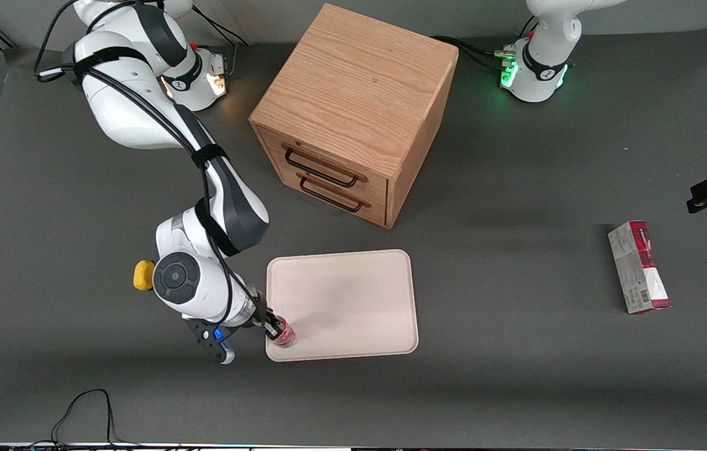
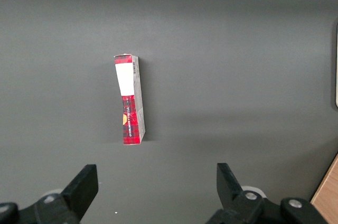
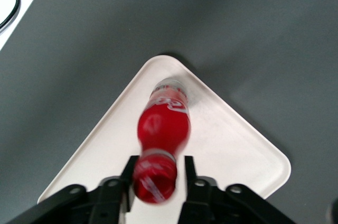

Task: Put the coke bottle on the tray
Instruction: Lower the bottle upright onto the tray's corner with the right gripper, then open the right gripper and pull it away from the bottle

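Note:
The coke bottle (image 1: 283,332) is a slim red bottle with a red cap. It stands in the corner of the cream-white tray (image 1: 347,300) that is nearest the front camera and toward the working arm's end. My right gripper (image 1: 271,326) is over that corner. In the right wrist view the coke bottle (image 3: 163,123) has its clear base on the tray (image 3: 232,145). Its cap sits between the fingers of the gripper (image 3: 158,170). One finger is against the cap and a small gap shows at the other, so the gripper is open.
A wooden two-drawer cabinet (image 1: 353,106) stands farther from the front camera than the tray. A yellow lump (image 1: 143,275) lies beside my arm's wrist. A red-and-grey carton (image 1: 638,266) lies toward the parked arm's end, seen also as the carton (image 2: 129,100).

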